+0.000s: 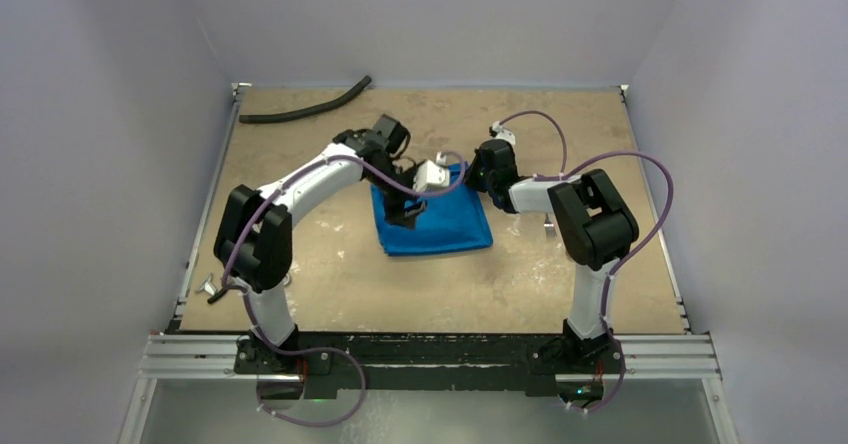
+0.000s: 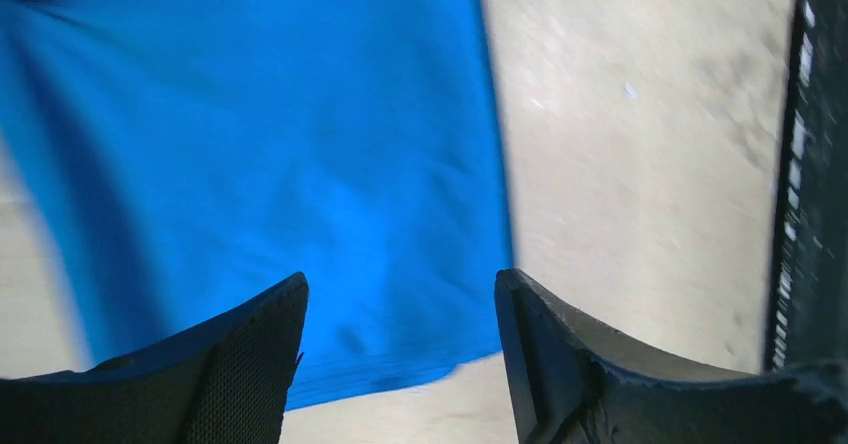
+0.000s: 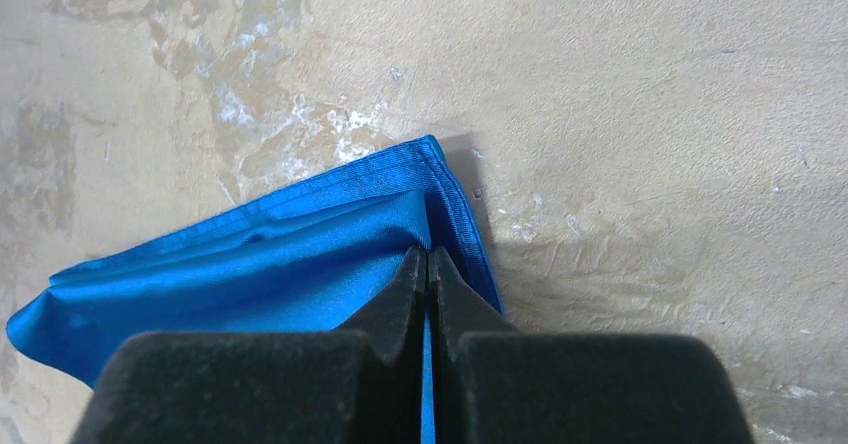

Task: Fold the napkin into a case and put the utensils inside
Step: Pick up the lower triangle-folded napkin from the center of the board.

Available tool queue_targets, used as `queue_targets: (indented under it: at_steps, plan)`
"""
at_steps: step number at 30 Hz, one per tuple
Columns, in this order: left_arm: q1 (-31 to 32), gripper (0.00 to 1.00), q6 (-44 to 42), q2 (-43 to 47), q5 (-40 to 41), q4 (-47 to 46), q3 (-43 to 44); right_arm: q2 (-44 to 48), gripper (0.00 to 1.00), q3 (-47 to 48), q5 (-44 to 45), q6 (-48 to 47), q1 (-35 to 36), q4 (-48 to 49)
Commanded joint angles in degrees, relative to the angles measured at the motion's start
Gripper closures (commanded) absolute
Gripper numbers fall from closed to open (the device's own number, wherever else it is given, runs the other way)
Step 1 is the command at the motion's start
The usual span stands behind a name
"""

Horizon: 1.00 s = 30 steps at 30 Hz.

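Pale lavender walls (image 1: 430,24) enclose mottled tan tabletop (image 1: 420,294); aluminium rail (image 1: 190,356) along near edge.

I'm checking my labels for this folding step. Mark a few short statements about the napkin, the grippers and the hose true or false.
1. The left gripper hovers open over the napkin. True.
2. The right gripper is open wide. False: its jaws are shut, pinching a corner of the napkin.
3. The black hose lies across the napkin. False: it lies apart, at the far left corner of the table.
4. The napkin lies on the table. True.
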<state>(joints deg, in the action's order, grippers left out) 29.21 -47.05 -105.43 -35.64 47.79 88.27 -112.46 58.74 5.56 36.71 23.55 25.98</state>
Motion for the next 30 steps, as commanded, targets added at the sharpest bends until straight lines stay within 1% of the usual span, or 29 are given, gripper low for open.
queue_targets:
  at_steps: [1,4,8,9,11,13,17,19,25,28,30]
  plan:
    - [-0.7,0.31,-10.6,3.0,2.2,6.7,-10.2,-1.7,1.0,0.5,2.7,0.5,-0.3,-4.3]
    - [0.2,0.27,-16.1,6.9,6.5,5.2,-15.5,-2.0,1.0,0.8,2.5,0.6,-0.3,-5.2]
    - [3.1,0.21,-18.6,11.4,12.6,-2.8,-23.1,-2.1,1.0,0.7,2.1,1.0,-0.3,-5.3]
    - [3.4,0.2,-18.1,11.3,13.0,-4.0,-23.5,-2.2,1.0,0.7,2.4,1.1,-0.3,-5.1]
    - [3.8,0.19,-14.4,10.6,13.1,-7.4,-23.8,-2.2,1.0,0.6,2.5,1.1,-0.4,-5.1]
    - [4.5,0.17,-13.4,10.2,13.2,-9.4,-24.0,-2.0,1.0,0.4,2.5,1.1,-0.3,-5.4]
    - [7.3,0.15,-11.5,9.1,12.9,-8.2,-23.4,-1.5,1.0,-0.4,1.9,1.3,-0.3,-6.1]
    - [8.7,0.16,-10.1,8.6,13.2,-8.8,-24.2,-1.5,1.0,-0.5,1.9,1.4,-0.2,-6.1]
    - [11.4,0.21,-6.8,6.1,12.2,-8.7,-24.8,-1.5,1.0,-1.0,2.0,2.0,-0.3,-6.0]
    - [11.7,0.24,-6.1,5.4,14.4,-10.5,-26.1,-1.2,1.0,-1.3,2.0,2.1,-0.3,-6.0]
    - [11.7,0.28,-5.8,4.5,17.1,-12.4,-26.6,-1.1,1.0,-1.5,1.8,2.2,-0.3,-5.8]
